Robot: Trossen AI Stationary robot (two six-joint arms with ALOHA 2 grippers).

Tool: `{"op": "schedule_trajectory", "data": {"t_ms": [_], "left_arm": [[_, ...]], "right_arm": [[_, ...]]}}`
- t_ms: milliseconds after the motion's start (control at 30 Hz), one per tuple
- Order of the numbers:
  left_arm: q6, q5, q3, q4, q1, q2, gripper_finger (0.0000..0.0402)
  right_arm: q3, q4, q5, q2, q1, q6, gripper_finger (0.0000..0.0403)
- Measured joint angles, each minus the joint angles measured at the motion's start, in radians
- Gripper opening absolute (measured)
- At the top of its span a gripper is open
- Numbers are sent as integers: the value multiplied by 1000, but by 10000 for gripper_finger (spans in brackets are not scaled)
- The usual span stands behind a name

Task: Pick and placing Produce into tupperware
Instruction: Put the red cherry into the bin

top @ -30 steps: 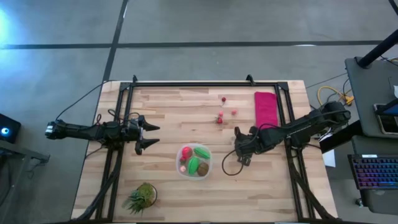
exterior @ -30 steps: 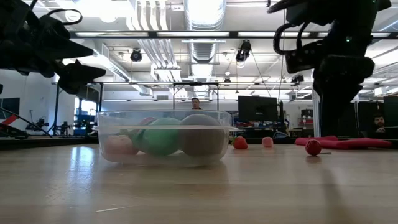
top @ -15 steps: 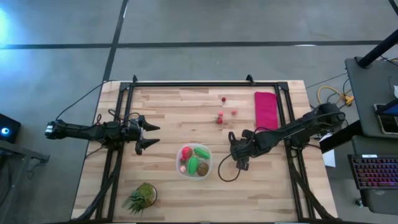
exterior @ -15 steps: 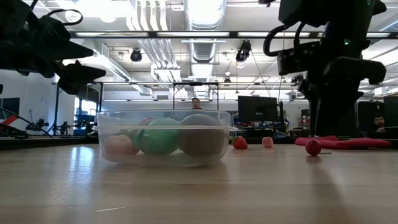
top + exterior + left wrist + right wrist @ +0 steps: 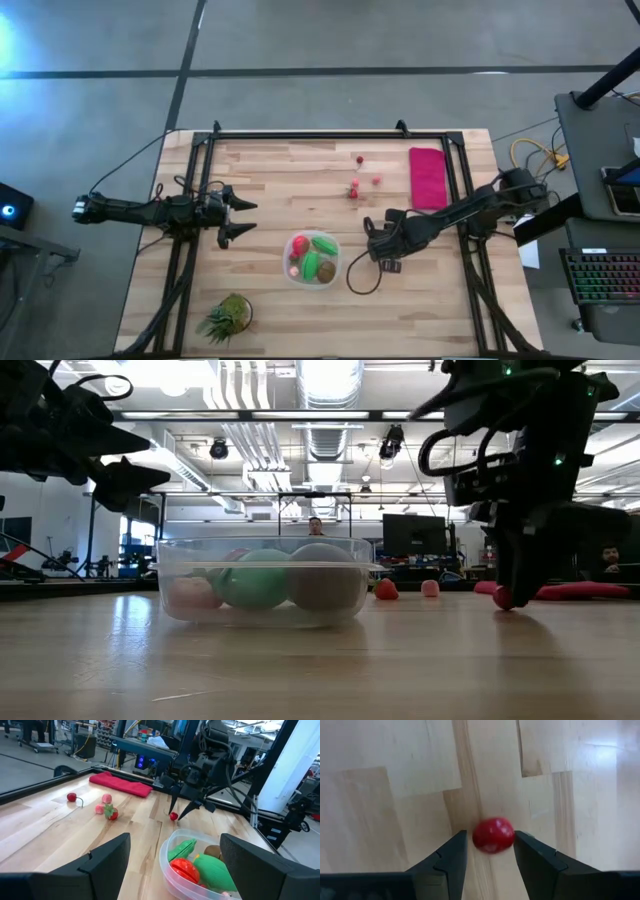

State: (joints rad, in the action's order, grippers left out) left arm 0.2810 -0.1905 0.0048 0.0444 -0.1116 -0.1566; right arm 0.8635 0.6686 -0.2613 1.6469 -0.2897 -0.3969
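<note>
Right pincer (image 5: 490, 851): having travelled across the counter (image 5: 270, 180) toward the tupperware (image 5: 312, 257), now open around a red berry (image 5: 493, 834) just beside it; drop-in pending. Left pincer (image 5: 236, 218): released, waiting well apart. Remaining berries (image 5: 354, 189) lying near the cloth (image 5: 427, 176).

My dark right gripper (image 5: 490, 857) frames a glossy red berry (image 5: 493, 834) over the pale, striped-plank wooden worktop (image 5: 270, 170). The clear tupperware (image 5: 335, 262) shows red, green and brown produce (image 5: 311, 265). The cloth (image 5: 427, 177) is crimson.
</note>
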Motion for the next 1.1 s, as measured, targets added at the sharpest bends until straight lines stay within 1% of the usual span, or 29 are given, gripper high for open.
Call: {"op": "schedule_trajectory", "data": {"t_ms": [367, 633, 733, 900, 1067, 1100], "left_arm": [[0, 0, 0, 0, 0, -3, 294], [0, 0, 0, 0, 0, -6, 294], [0, 0, 0, 0, 0, -6, 294], [0, 0, 0, 0, 0, -6, 294], [0, 0, 0, 0, 0, -6, 294], [0, 0, 0, 0, 0, -6, 294]], "right_arm": [[0, -22, -5, 23, 0, -3, 150], [0, -25, -1, 23, 1, -3, 107], [8, -20, 5, 20, 2, -3, 97], [87, -15, -3, -21, 3, -3, 102], [232, -22, 0, -62, 34, -1, 106], [265, -24, 13, -67, 47, 7, 106]]}}
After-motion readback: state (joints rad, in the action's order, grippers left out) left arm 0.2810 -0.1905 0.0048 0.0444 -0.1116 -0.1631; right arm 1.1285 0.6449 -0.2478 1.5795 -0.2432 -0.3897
